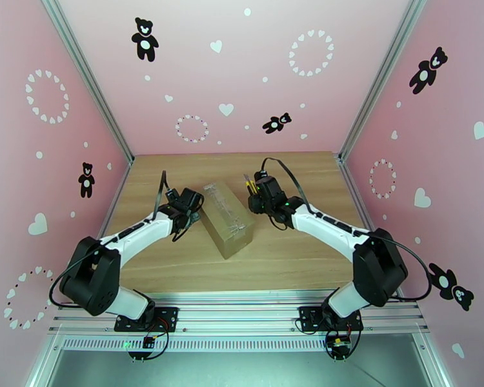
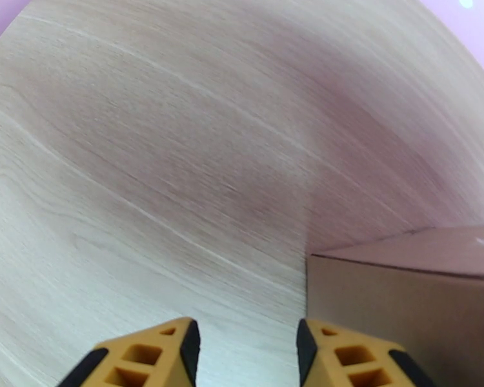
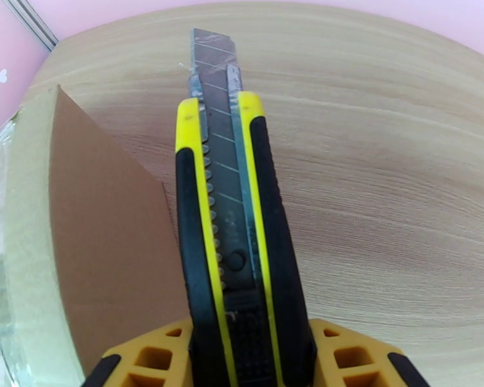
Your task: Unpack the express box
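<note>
The box (image 1: 226, 217) lies on the table (image 1: 293, 253) between our grippers, just right of the left gripper (image 1: 191, 213) and just left of the right gripper (image 1: 258, 191). Our left jaws stand partly apart with nothing between them, beside the box wall; we cannot tell whether they touch it. Our right jaws are clamped on the knife (image 3: 229, 220), whose blade (image 3: 213, 53) is out and points ahead along the box's side, off the tape.

As we see it, nothing pins the box, so dragging the blade through the tape could push or swing it away. Cutting too deep could slice whatever is inside. The knife could also twist in our grip under side load and score the table.
</note>
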`<state>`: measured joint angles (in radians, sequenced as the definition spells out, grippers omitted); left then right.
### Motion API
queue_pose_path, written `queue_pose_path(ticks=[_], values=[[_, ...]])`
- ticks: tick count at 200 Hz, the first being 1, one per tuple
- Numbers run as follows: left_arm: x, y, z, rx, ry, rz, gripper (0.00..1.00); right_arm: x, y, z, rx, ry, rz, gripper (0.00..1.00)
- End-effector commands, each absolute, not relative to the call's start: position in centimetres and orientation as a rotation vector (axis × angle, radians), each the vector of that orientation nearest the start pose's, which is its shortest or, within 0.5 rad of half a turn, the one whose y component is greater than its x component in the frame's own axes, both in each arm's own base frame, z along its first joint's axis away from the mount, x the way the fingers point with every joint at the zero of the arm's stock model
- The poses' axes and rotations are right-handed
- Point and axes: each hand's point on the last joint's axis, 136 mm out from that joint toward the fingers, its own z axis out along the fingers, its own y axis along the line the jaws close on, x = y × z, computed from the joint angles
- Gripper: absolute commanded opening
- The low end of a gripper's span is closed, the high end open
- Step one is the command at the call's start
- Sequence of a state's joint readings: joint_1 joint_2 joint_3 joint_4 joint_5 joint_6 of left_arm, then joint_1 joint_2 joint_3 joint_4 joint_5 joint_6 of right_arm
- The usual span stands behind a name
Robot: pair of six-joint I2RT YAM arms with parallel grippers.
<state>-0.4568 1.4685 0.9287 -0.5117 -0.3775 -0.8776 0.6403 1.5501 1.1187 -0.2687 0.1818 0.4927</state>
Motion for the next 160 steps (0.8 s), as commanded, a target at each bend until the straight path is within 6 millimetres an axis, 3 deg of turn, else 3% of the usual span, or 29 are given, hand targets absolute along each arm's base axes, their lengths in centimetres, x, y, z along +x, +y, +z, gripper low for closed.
queue_pose_path(ticks=[1, 43, 72, 121, 160], values=[[33.3, -9.2, 11.0, -0.632, 2.415, -0.046, 0.48, 37.8, 23.2, 20.4, -0.08, 2.227, 0.349, 0.0], [31.3, -8.1, 12.5, -0.619, 2.412, -0.038, 0.48, 36.6, 22.3, 22.2, -0.088, 2.207, 0.351, 0.0], [30.0, -7.8, 14.5, -0.609, 2.38, -0.099, 0.48, 34.7, 21.7, 22.7, -0.11, 2.228, 0.371, 0.0], [29.9, -9.4, 19.4, -0.441, 2.291, -0.258, 0.5, 29.2, 21.0, 22.9, -0.165, 2.242, 0.365, 0.0], [31.1, -12.4, 22.4, -0.264, 2.224, -0.393, 0.51, 24.8, 20.6, 23.1, -0.187, 2.273, 0.379, 0.0]])
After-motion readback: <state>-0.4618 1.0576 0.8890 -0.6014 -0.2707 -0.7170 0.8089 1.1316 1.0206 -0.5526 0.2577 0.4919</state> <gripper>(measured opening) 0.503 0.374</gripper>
